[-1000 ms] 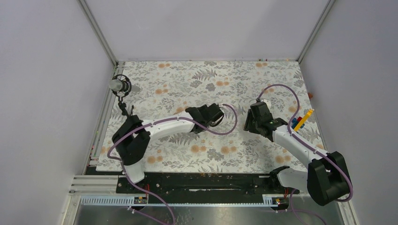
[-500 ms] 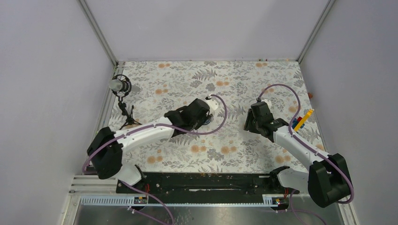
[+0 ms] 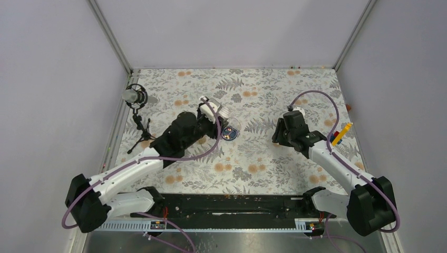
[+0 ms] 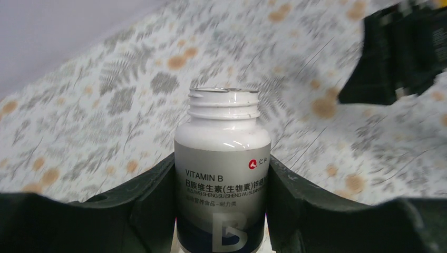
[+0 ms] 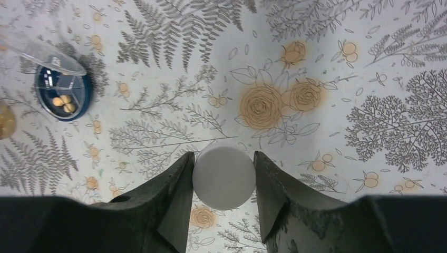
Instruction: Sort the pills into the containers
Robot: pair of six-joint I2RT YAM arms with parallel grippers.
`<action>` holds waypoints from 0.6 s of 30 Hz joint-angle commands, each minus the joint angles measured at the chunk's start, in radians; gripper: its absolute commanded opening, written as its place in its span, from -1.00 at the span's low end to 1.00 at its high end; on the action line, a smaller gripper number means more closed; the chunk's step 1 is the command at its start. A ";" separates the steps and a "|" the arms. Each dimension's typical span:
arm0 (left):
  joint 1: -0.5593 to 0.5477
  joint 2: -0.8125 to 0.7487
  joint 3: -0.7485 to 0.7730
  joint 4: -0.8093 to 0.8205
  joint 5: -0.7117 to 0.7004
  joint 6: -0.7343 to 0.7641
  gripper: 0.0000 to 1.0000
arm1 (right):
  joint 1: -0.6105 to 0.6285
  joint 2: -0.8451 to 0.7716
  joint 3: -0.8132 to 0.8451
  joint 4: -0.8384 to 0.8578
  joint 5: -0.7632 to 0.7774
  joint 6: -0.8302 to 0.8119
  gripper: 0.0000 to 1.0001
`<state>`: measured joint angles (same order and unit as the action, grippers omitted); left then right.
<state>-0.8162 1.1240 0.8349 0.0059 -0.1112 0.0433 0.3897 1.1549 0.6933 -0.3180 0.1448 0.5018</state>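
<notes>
My left gripper point(image 4: 222, 176) is shut on an uncapped bottle point(image 4: 222, 158) with a white neck, a grey-and-dark-blue body and a "VITAMIN B" label. In the top view the gripper point(image 3: 210, 112) holds the bottle point(image 3: 221, 112) tilted above the mat's middle-left. My right gripper point(image 5: 224, 171) is shut on a round white cap point(image 5: 224, 176) and holds it above the mat point(image 3: 278, 138). A small round blue case point(image 5: 63, 95) with an open clear lid holds a few orange pills point(image 5: 64, 101). It lies between the arms point(image 3: 229, 133). An amber-brown round thing point(image 5: 4, 120) is cut off at the frame edge.
A colourful toy-brick piece point(image 3: 338, 135) lies by the right wall. A microphone on a small tripod point(image 3: 136, 100) stands at the left edge of the flowered mat point(image 3: 253, 168). Walls close in the left, back and right sides.
My left arm has moved up with the bottle, uncovering the blue case. My right gripper has barely moved.
</notes>
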 commanded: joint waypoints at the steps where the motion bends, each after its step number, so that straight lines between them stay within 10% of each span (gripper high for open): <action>1: 0.037 -0.077 -0.092 0.387 0.271 -0.118 -1.00 | -0.007 -0.035 0.067 -0.012 -0.047 -0.019 -0.43; 11: 0.091 0.077 -0.206 0.899 0.607 -0.352 -1.00 | -0.007 -0.138 0.174 -0.037 -0.237 -0.038 -0.40; 18: 0.094 0.145 -0.180 0.838 0.723 -0.246 -1.00 | -0.006 -0.227 0.252 0.001 -0.508 -0.076 -0.36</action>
<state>-0.7277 1.2560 0.6319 0.7555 0.4835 -0.2508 0.3859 0.9726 0.8837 -0.3531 -0.1574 0.4652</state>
